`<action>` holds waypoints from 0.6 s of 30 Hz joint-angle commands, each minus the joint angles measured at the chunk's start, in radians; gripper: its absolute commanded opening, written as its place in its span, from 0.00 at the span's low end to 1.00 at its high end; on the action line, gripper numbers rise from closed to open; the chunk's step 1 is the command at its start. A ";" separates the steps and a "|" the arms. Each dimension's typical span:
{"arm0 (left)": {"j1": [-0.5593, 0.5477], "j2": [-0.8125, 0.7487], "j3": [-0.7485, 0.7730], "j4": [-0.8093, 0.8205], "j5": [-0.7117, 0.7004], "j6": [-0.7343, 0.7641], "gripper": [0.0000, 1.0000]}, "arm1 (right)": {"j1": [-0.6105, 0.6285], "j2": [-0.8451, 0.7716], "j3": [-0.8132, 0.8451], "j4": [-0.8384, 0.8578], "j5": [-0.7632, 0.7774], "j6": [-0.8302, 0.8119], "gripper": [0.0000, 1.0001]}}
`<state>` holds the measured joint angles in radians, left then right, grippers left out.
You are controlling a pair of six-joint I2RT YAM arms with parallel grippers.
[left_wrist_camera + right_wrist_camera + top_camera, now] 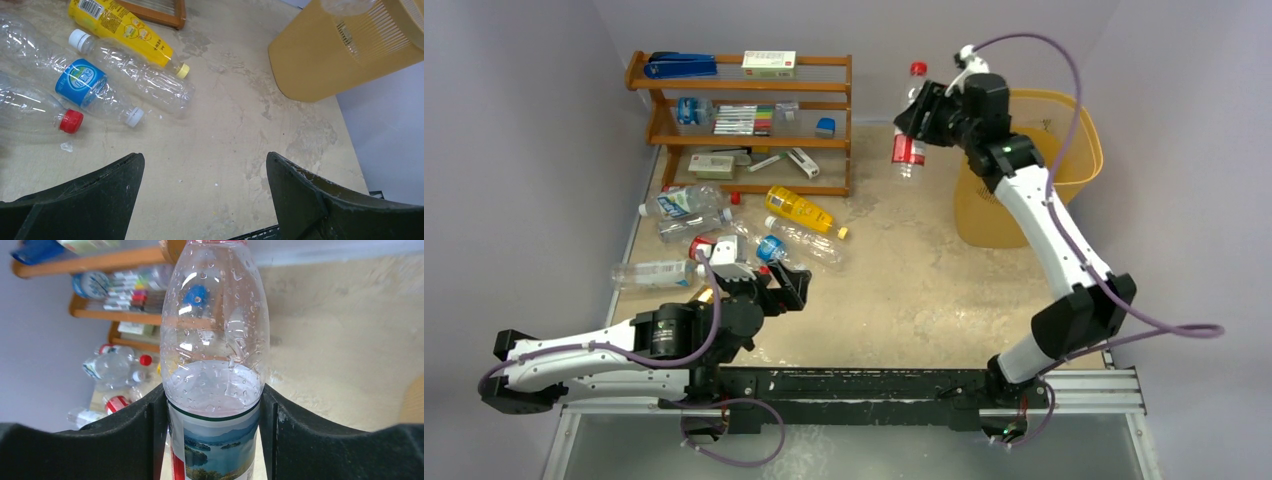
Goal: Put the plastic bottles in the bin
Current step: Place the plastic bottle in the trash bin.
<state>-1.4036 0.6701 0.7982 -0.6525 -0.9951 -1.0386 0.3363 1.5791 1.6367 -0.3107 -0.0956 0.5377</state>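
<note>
Clear plastic, one red-labelled bottle [908, 140] sits upright, clenched in the right claw [921, 115] just left of the far bin [1079, 150], likely for lifting over its rim, while the left claw [786, 285] gapes empty.

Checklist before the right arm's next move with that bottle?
1. Grip: right gripper closed on the bottle, fingers on both sides just above the label. ok
2. Bottle lifted off the table. ok
3. Bottle over the bin: it is beside the bin, outside the rim. not ok
4. Bin upright, mouth open. ok
5. Left gripper open, empty, by the loose bottles, away from the bin. ok
</note>
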 commanded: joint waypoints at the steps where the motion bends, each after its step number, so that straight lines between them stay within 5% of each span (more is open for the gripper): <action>1: -0.007 0.010 0.001 0.038 -0.013 -0.012 0.92 | -0.091 -0.094 0.136 -0.087 -0.013 -0.072 0.60; 18: -0.007 -0.001 -0.009 0.063 0.003 -0.005 0.92 | -0.491 -0.067 0.342 -0.223 -0.095 -0.148 0.64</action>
<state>-1.4036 0.6804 0.7948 -0.6266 -0.9897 -1.0382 -0.1146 1.4925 1.9373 -0.5167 -0.1516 0.4194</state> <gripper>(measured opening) 0.920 0.639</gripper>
